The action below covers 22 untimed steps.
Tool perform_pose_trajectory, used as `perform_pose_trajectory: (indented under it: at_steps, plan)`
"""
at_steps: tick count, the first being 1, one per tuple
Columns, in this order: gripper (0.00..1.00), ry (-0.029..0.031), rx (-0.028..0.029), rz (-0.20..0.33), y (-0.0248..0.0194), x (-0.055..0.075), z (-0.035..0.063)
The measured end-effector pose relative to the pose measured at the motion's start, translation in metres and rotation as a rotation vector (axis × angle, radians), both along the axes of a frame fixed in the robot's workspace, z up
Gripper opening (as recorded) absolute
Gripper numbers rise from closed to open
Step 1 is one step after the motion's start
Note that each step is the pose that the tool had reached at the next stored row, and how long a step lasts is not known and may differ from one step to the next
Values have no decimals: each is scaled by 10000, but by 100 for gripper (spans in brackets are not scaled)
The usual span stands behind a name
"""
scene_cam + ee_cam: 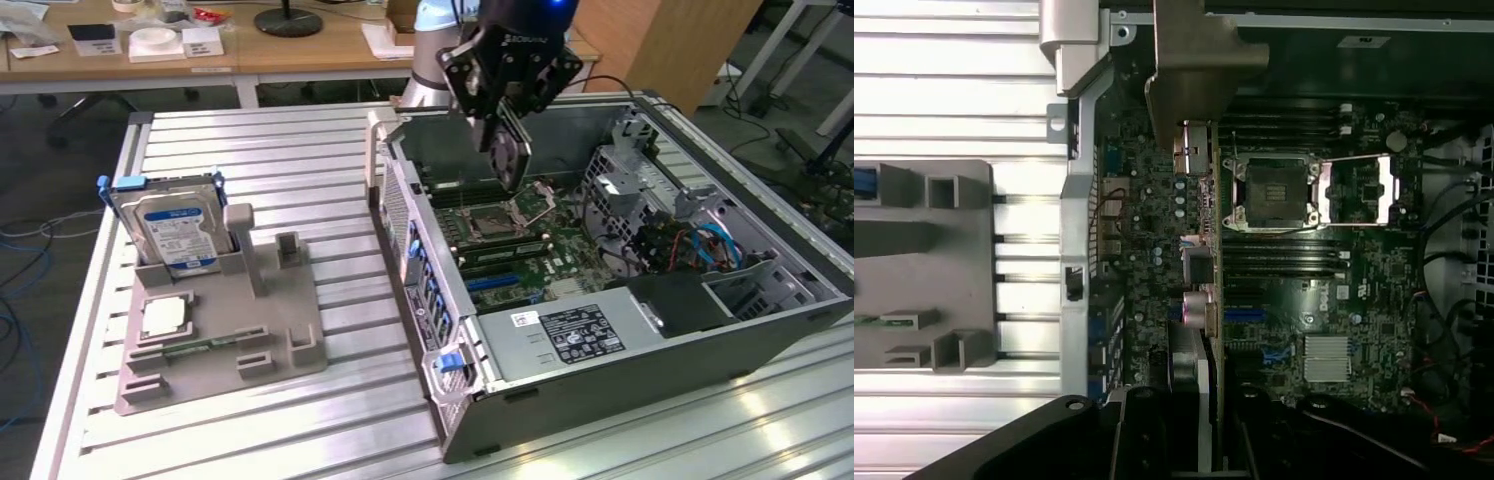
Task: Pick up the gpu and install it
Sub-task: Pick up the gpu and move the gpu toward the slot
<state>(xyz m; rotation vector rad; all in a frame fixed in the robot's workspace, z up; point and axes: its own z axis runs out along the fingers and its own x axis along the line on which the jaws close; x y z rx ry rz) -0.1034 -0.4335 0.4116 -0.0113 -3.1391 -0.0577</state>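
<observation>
Over the open computer case (627, 375), the end effector (505, 122) clamps the gpu (509, 158), card hanging upright above the motherboard (541, 262).

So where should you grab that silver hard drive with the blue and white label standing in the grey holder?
Probably by its free upper part, coming straight down from above: the silver hard drive stands upright in the grey holder, so its lower end is walled in; pinch across its thin flat faces.
</observation>
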Motion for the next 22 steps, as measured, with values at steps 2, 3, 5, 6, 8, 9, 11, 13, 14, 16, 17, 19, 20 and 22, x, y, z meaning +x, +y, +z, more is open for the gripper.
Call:
perform_pose_trajectory:
  at_steps: [2,3,5,6,8,9,11,13,14,16,17,19,20,22]
  plan:
    - [28,-1,0,28,0,63,0]
    - [28,0,-1,34,0,93,0]
    - [28,0,0,39,0,155,-1]
    - [28,0,-1,40,0,188,-1]
    - [28,-1,1,42,0,259,-1]
    - [28,-1,0,41,0,294,-1]
    - [28,-1,1,42,0,365,-2]
    - [28,-1,-1,41,0,434,-1]
    - [28,-1,1,41,0,472,-2]
    - [28,0,0,43,0,541,-2]
    - [28,0,0,41,0,575,-1]
    - [28,0,0,43,0,649,-2]
    - [28,0,0,44,0,685,-2]
    - [28,0,0,45,0,757,-2]
